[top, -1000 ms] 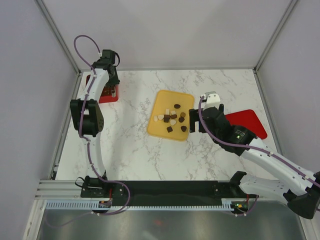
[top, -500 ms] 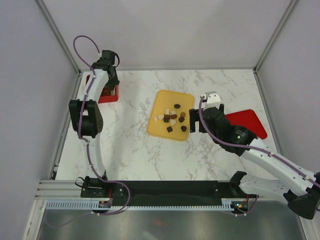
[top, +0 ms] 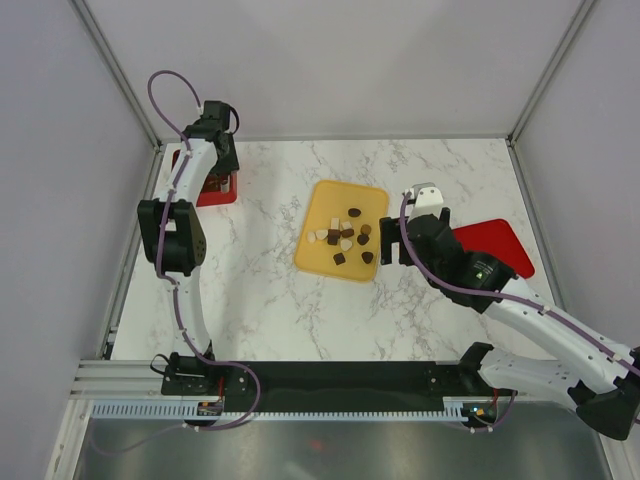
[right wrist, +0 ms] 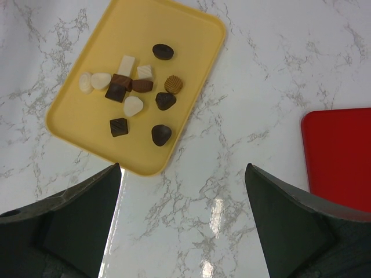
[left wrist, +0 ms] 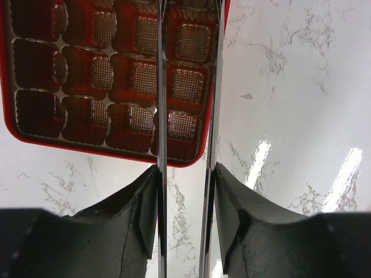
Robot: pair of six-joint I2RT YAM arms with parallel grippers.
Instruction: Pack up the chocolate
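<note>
At far left the left pincer (left wrist: 186, 116) hangs narrowly parted and holding metal tongs over a corner of the red box (left wrist: 119, 52), the chocolate (right wrist: 133, 106) lies scattered on the yellow tray (right wrist: 174, 29) mid-worktop (right wrist: 261, 69), and the right pincer (right wrist: 182, 174) gapes wide just right of it.

The top camera sits high over the near edge, looking down and slightly forward across the whole counter (top: 270, 300). The left wrist camera hangs close over the far-left corner, looking down along its own jaws at the box (left wrist: 87, 75), which the top view also shows. The right wrist camera rides higher, facing down on the tray (right wrist: 185, 35) and one edge of a red sheet (right wrist: 339, 156); both appear in the top view too.
</note>
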